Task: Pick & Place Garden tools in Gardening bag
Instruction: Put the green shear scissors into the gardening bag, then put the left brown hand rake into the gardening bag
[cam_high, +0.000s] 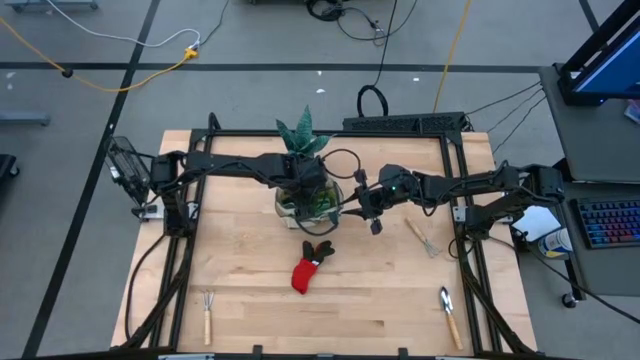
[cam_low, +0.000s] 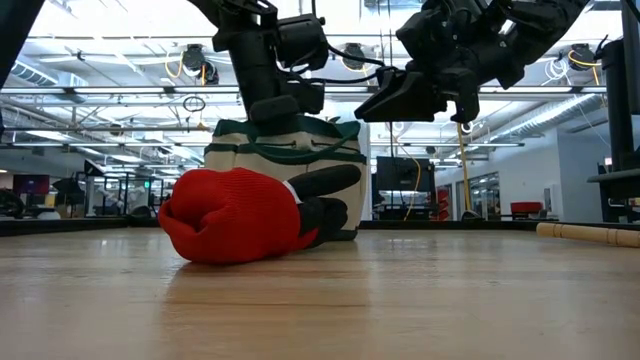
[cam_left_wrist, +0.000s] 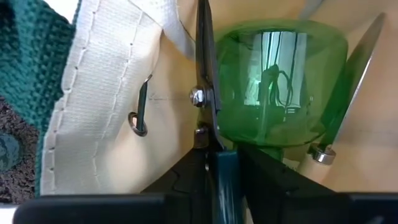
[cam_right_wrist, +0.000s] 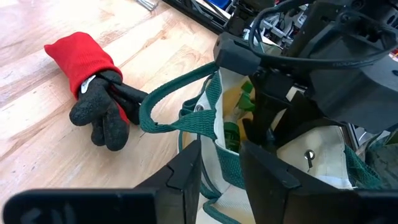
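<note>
**A:** Where is the left gripper (cam_high: 312, 192)?

**B:** Down inside the soft beige fabric gardening bag with dark green trim (cam_high: 290, 203), which sits at the middle rear of the pale wooden table (cam_high: 380, 300). Its wrist view shows its two dark fingers (cam_left_wrist: 205, 74) closed on a dark item just below the translucent green plastic spray bottle (cam_left_wrist: 280, 87).

**A:** And the right gripper (cam_high: 368, 203)?

**B:** Hanging just beside the bag, on its right, above the table. In its wrist view the two dark fingers (cam_right_wrist: 183, 177) stand a little apart with nothing between them, right over the bag's rim and its green loop handle (cam_right_wrist: 168, 102).

**A:** The other tools?

**B:** The red knitted glove with black fingers (cam_high: 309, 266) lies on the table in front of the bag. A small wooden-handled fork (cam_high: 207, 312) is near the front left corner, a wooden-handled trowel (cam_high: 449, 315) near the front right, and another wooden-handled tool (cam_high: 421, 237) lies right of the bag. The spiky green plant (cam_high: 303, 135) stands behind the bag.
</note>
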